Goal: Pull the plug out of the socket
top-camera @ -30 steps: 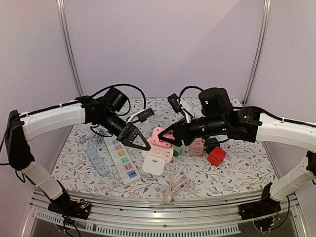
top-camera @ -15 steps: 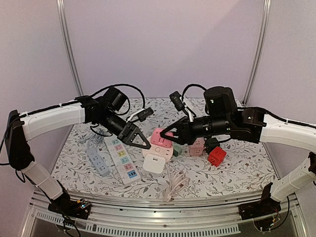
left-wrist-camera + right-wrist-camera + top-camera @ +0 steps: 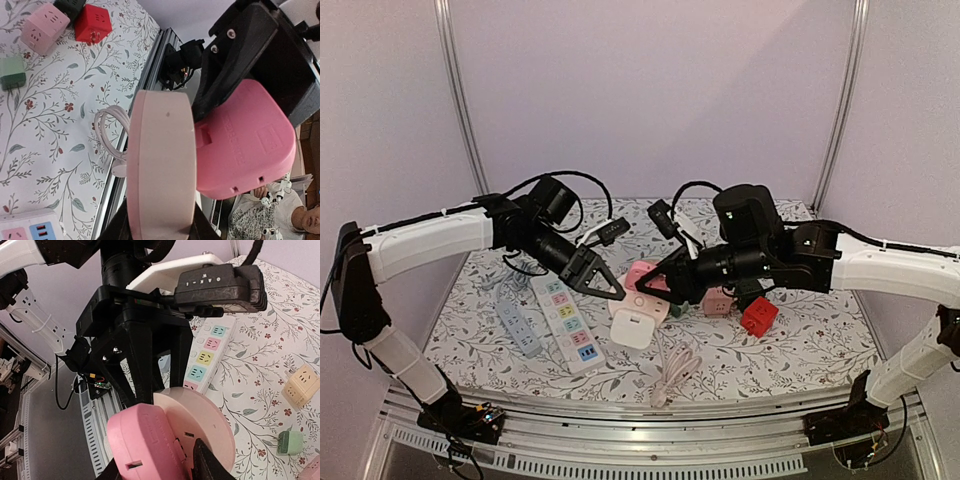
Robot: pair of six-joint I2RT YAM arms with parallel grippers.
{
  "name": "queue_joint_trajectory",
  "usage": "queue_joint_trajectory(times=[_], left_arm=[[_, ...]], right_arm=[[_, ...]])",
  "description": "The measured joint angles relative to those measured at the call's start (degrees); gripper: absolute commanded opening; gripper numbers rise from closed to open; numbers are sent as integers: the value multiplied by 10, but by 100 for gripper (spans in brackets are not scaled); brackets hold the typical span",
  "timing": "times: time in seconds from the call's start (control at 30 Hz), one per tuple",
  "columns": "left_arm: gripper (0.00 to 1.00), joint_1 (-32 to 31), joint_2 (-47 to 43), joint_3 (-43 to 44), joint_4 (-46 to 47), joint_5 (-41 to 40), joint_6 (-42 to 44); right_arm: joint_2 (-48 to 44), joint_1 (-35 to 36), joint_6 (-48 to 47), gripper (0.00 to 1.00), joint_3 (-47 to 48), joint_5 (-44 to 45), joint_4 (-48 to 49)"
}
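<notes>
A pale pink round socket (image 3: 160,160) is clamped edge-on in my left gripper (image 3: 160,222), which is shut on its rim. Against the socket's face sits a brighter pink plug (image 3: 145,445), and my right gripper (image 3: 155,467) is closing on the plug's sides. From above, the plug (image 3: 640,274) and socket (image 3: 642,303) hang between the left gripper (image 3: 607,286) and right gripper (image 3: 667,284), just over the table's middle. The plug (image 3: 245,150) still touches the socket's face. Whether its pins are fully seated is hidden.
Below and left lie a white power strip with coloured outlets (image 3: 568,322) and a grey-blue strip (image 3: 517,322). A coiled white cable (image 3: 675,372) lies under the grippers. A pink cube (image 3: 718,300), red cube (image 3: 758,316) and green adapter (image 3: 12,72) sit to the right.
The right arm has shifted left towards the left gripper, and its jaws have narrowed onto the pink plug. The left arm has kept its hold and place.
</notes>
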Motion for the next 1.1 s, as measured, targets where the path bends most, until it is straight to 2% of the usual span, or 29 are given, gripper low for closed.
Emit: queue_joint_trajectory(times=[0.13,0.27,0.8,1.1], left_arm=[[0,5,1,0,0,2,-6],[0,9,3,0,6,8,-17],[0,13,7,-1,31,27,-36],[0,17,14,-1,38,27,-40]], right_arm=[[4,10,-17,38,5,21,-5],[4,25,-35,44,5,60,-7],[4,101,-174,43,26,287,-70],[27,109,-234,42,45,340,-87]])
